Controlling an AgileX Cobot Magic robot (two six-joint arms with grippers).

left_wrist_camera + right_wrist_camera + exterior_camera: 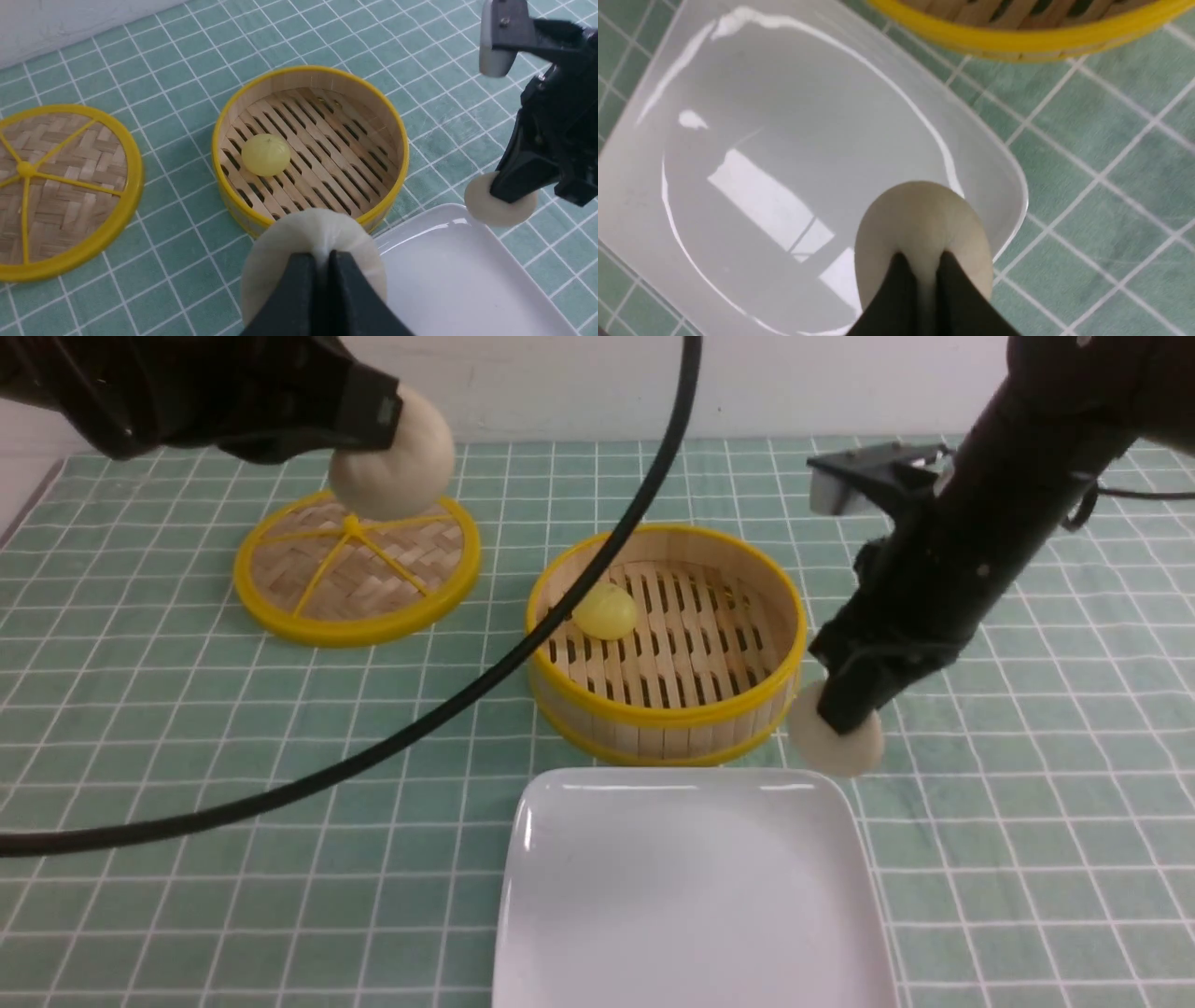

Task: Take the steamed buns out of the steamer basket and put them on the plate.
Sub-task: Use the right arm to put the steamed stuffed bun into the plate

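A yellow bun (605, 611) (265, 154) lies alone on the slatted floor of the steamer basket (695, 707) (308, 74), toward its left side. My left gripper (378, 425) (325, 256) is shut on a pale bun (397, 467) (299, 238), held high in the air, in front of the lid in the front view. My right gripper (845, 719) (920, 259) is shut on a second pale bun (836, 742) (920, 219) (497, 207), hanging low beside the basket's right front, over the far right corner of the white plate (691, 896) (738, 93) (448, 270).
The flat woven lid (357, 569) (56, 186) with yellow rim and spokes lies at the back left on the green checked cloth. A black cable (523, 653) sweeps across the front view from top centre down to the left edge. A white wall stands behind the table.
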